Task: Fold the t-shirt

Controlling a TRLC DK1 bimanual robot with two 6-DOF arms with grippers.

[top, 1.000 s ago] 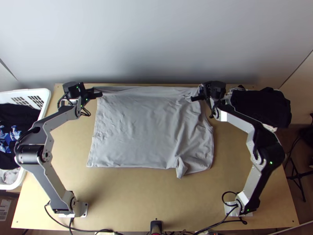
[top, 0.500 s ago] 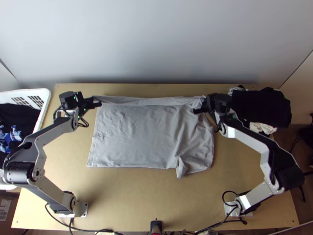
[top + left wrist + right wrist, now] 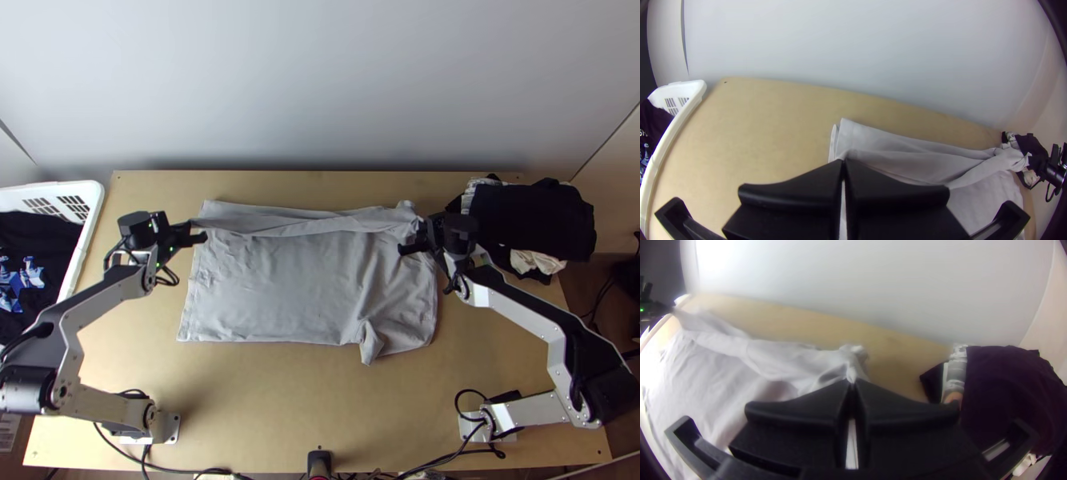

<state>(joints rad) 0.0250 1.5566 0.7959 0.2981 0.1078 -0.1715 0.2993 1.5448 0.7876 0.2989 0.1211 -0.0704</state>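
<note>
We had the pale grey t-shirt (image 3: 280, 288) spread across the middle of the table (image 3: 320, 400), with a slack band (image 3: 308, 226) raised along its far side between our 2 grippers. The left gripper (image 3: 843, 162) was closed tight on the band's left end, and the right gripper (image 3: 852, 384) pinched its right end, near the pile of dark clothes (image 3: 540, 216). We took this for an early fold, far side toward near. To do it well, we needed to draw both ends nearer at an equal pace, pulling just enough to take out the sag without dragging the layer beneath. The small rumpled flap (image 3: 370, 340) at the near right seemed likely to leave a lump, so it wanted flattening before we laid the cloth over it.
</note>
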